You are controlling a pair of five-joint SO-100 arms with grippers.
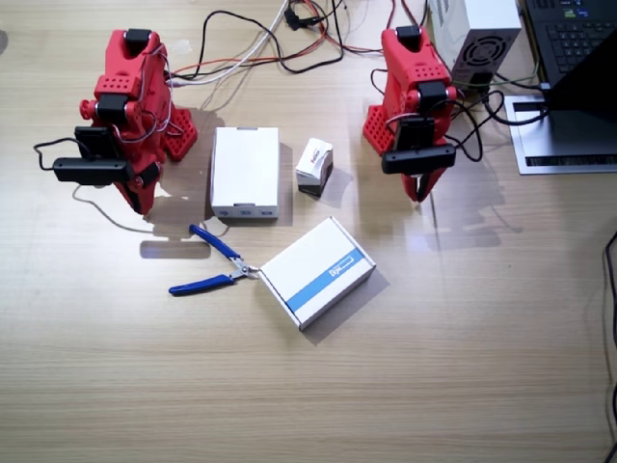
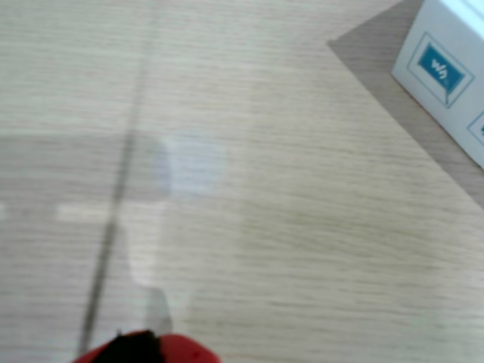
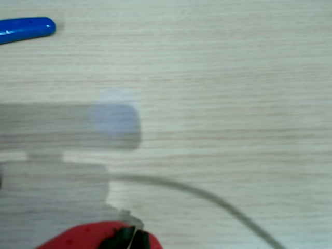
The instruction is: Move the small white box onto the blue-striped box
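The small white box [image 1: 314,164] stands on the table between the two arms, beside a larger plain box. The blue-striped box [image 1: 318,272] lies flat and angled in front of it, nearer the camera. One corner of the blue-striped box [image 2: 452,79] shows in a wrist view, with a blue printed mark. My left gripper [image 1: 421,191] hangs folded and shut, to the right of the small box and apart from it. My right gripper [image 1: 144,200] is also shut and holds nothing. In each wrist view only a red jaw tip shows at the bottom edge.
A plain white flat box [image 1: 245,172] lies just left of the small box. Blue-handled pliers [image 1: 214,266] touch the striped box's left corner, and a handle end [image 3: 26,28] shows in a wrist view. Cables [image 1: 280,43], a grey unit [image 1: 482,39] and a laptop [image 1: 569,87] are at the back right.
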